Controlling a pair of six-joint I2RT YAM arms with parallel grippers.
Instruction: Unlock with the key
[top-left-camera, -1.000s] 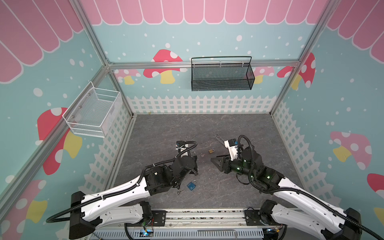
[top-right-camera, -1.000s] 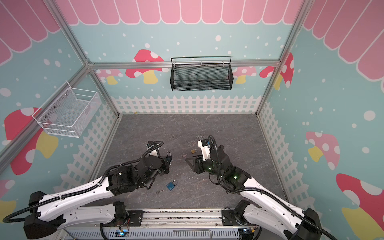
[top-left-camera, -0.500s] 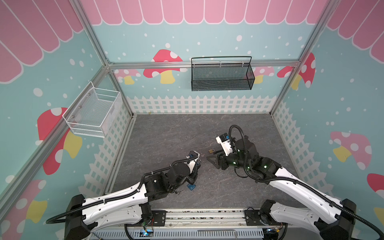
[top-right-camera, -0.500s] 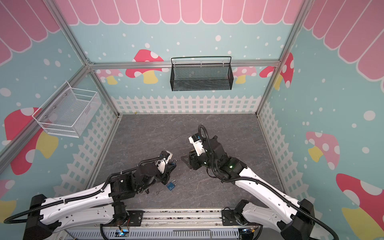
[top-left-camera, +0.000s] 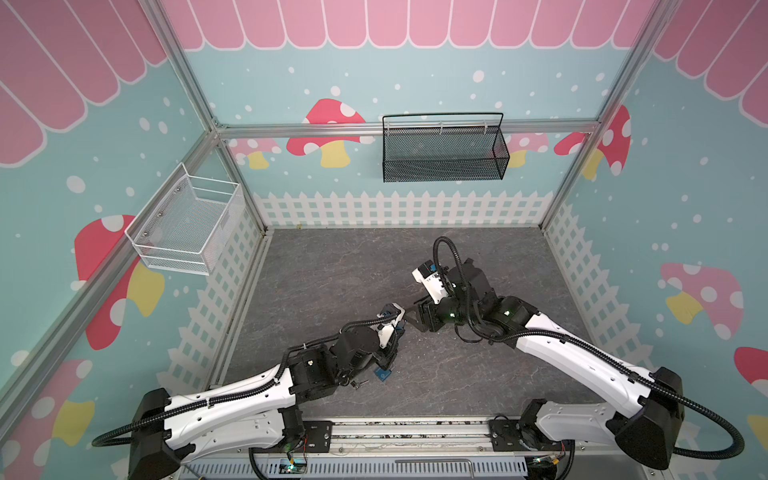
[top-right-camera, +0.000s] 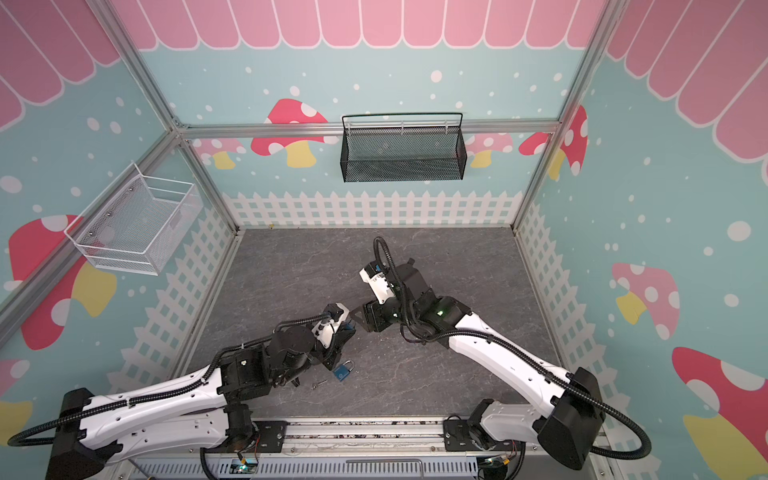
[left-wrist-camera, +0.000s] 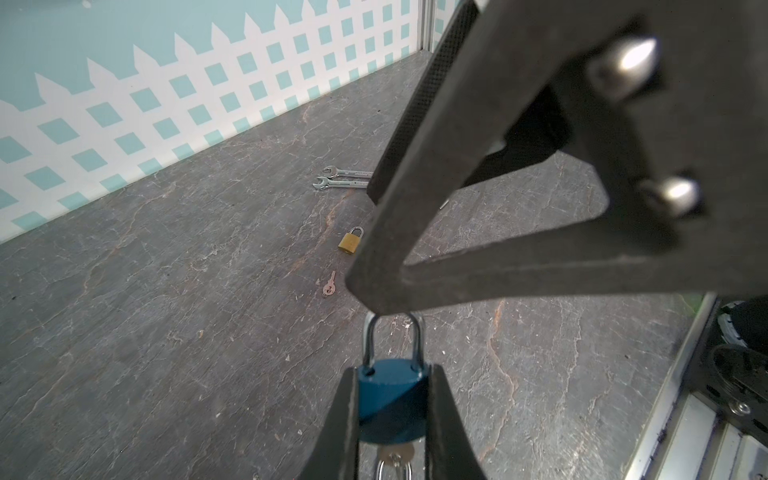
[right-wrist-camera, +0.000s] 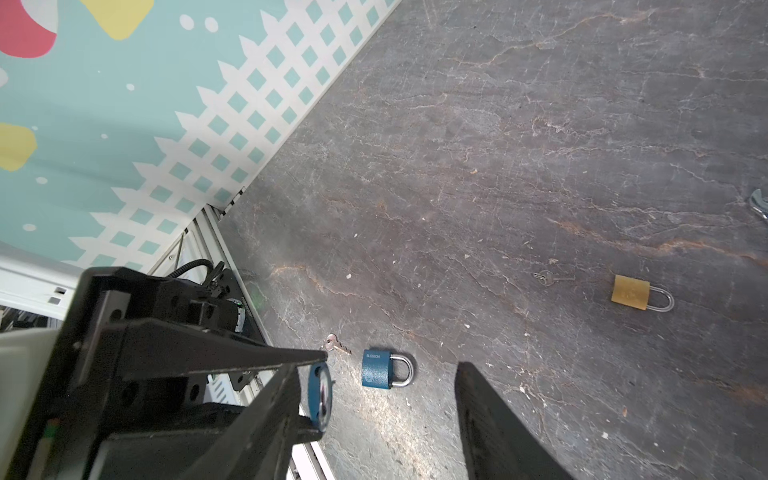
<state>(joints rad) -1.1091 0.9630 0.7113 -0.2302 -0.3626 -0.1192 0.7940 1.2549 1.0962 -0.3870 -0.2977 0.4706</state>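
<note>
My left gripper (left-wrist-camera: 392, 374) is shut on a blue padlock (left-wrist-camera: 390, 399), held off the floor near the middle in both top views (top-left-camera: 399, 328) (top-right-camera: 345, 328). A key (left-wrist-camera: 397, 455) with a ring sticks out of this padlock's underside. My right gripper (right-wrist-camera: 378, 368) is open, and the held padlock (right-wrist-camera: 320, 395) sits edge-on just inside one of its fingers (right-wrist-camera: 282, 399). That gripper's fingertip (left-wrist-camera: 374, 299) hangs over the shackle. A second blue padlock (right-wrist-camera: 376, 369) (top-left-camera: 383, 374) lies shut on the floor with a loose key (right-wrist-camera: 336, 344) beside it.
A brass padlock (right-wrist-camera: 631, 292) and a small key (right-wrist-camera: 546, 277) lie farther out on the grey floor, with two wrenches (left-wrist-camera: 345, 178) beyond. A black mesh basket (top-left-camera: 442, 149) hangs on the back wall, a white wire basket (top-left-camera: 187, 224) on the left wall.
Both grippers have moved toward each other and now meet near the middle. The right gripper's jaws have spread wider. The left gripper has stayed shut.
</note>
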